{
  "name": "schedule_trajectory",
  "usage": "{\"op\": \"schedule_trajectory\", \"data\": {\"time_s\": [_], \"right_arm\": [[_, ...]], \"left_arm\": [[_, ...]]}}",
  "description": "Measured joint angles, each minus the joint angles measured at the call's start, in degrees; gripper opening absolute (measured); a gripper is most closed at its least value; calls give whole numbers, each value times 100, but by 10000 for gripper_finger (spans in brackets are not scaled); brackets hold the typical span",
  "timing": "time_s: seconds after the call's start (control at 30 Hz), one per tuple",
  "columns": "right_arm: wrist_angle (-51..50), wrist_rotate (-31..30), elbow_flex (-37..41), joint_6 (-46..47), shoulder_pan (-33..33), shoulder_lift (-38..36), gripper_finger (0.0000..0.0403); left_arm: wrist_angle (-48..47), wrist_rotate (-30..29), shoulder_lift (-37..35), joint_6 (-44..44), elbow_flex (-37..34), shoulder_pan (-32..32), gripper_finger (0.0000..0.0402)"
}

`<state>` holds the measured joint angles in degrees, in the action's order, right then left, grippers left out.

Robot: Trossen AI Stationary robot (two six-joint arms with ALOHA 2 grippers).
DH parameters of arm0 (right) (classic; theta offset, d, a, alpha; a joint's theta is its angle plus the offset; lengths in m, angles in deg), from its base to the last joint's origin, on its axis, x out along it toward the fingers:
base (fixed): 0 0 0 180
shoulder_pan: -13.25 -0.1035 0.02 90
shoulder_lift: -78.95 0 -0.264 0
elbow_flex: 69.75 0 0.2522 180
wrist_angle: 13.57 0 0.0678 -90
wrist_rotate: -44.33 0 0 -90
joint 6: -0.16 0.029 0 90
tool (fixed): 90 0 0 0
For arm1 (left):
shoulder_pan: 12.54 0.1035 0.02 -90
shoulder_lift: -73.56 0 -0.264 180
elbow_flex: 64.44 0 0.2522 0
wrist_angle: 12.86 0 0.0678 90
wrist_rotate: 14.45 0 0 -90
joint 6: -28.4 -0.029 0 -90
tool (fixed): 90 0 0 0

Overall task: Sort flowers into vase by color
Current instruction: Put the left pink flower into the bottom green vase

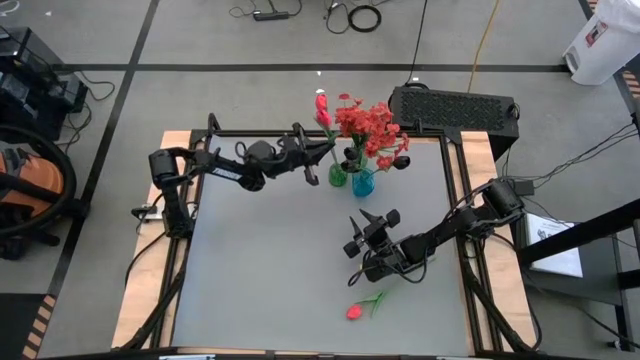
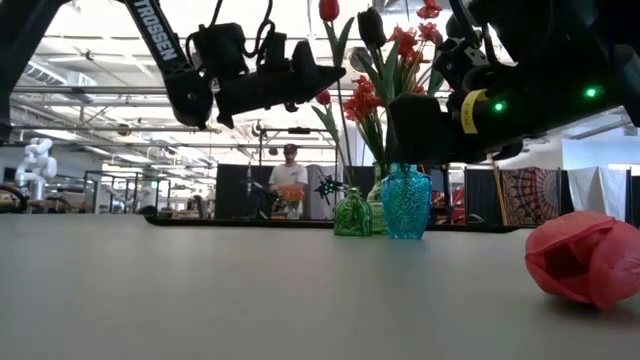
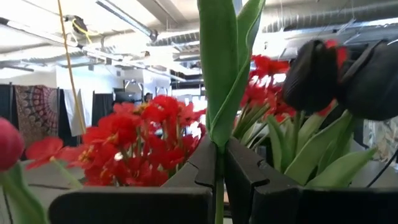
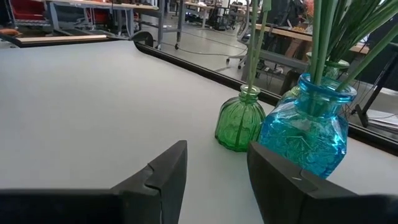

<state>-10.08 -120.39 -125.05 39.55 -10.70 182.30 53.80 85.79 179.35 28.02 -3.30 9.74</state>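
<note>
Three small glass vases stand near the table's far edge: a green vase, a blue vase and a pale green one behind them. Red clustered blossoms [image 1: 368, 122] [image 3: 140, 140] and dark buds [image 1: 400, 160] [image 3: 314, 74] rise above the vases. My left gripper [image 1: 325, 150] [image 2: 335, 72] [image 3: 219, 149] is shut on an upright pinkish-red tulip [image 1: 322, 106] [image 2: 329, 9] over the green vase. My right gripper [image 1: 370, 230] [image 4: 214, 168] hovers open, on the near side of the vases. Another tulip [image 1: 355, 312] [image 2: 585, 258] lies on its side near the table's near edge. My left gripper pinches the tulip's green stem [image 3: 218, 163] between its two fingers, just below the leaves. The fingers come level from the table's left side and lie across the stem. The stem stands upright, and its lower end runs down to the green vase's neck [image 2: 351, 192].
A black perforated box [image 1: 452, 108] sits beyond the table's far edge. Wooden rims [image 1: 150, 260] line the table's left and right sides. Bare grey mat [image 1: 260, 270] stretches over the left and middle. A person [image 2: 290, 178] stands far off in the room.
</note>
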Motion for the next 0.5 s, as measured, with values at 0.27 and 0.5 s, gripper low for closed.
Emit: {"op": "schedule_trajectory", "data": {"time_s": [0.27,0.5], "right_arm": [[1,-15,0,-1,0,0,160],[2,-17,0,-2,0,0,160]], "left_arm": [[-159,-9,-2,-40,-2,29,17],[-175,-9,-2,-38,-2,45,17]]}}
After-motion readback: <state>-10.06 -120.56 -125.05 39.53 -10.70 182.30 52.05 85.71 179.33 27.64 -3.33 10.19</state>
